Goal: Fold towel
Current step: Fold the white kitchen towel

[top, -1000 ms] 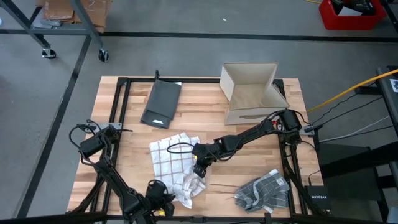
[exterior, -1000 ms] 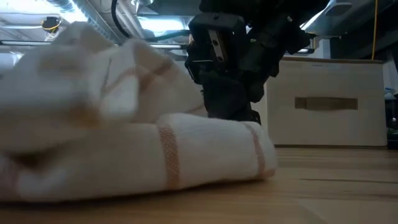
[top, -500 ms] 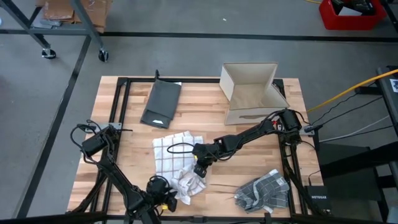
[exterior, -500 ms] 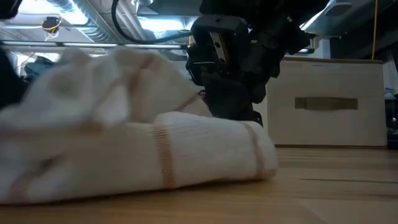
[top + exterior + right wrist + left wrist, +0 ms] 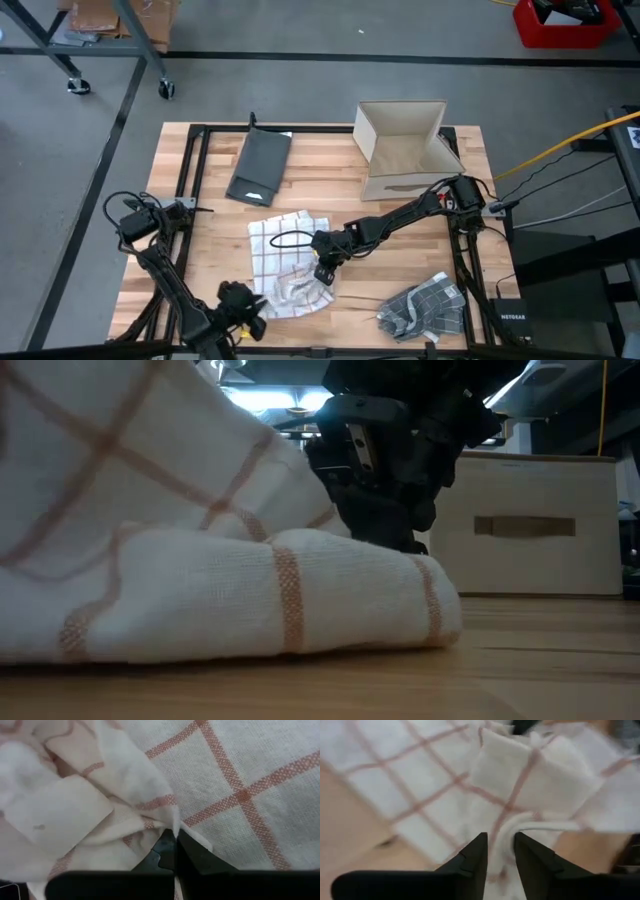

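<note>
Now the white cotton towel with thin red-brown checks (image 5: 285, 262) lies near the table's centre, slightly toward 6 o'clock on the pale wooden slatted table (image 5: 330, 170), and its shape has changed: a second ago a crumpled lobe trailed toward 6 o'clock, while now that lobe is drawn in toward 7 o'clock and lies flatter. The left gripper (image 5: 243, 311) has moved from roughly 6 o'clock to 7 o'clock of the towel; its fingers (image 5: 472, 857) stand narrowly apart with a fold of towel edge between them. The right gripper (image 5: 322, 273) has stayed at the towel's 3 o'clock edge, jaws pinched tight on the cloth. In the low view the towel now rises higher than before. Unmoved are the dark grey folded cloth (image 5: 260, 167) at 11 o'clock, the open cardboard box (image 5: 403, 148) at 1 o'clock and the grey checked crumpled towel (image 5: 424, 305) at 5 o'clock.
</note>
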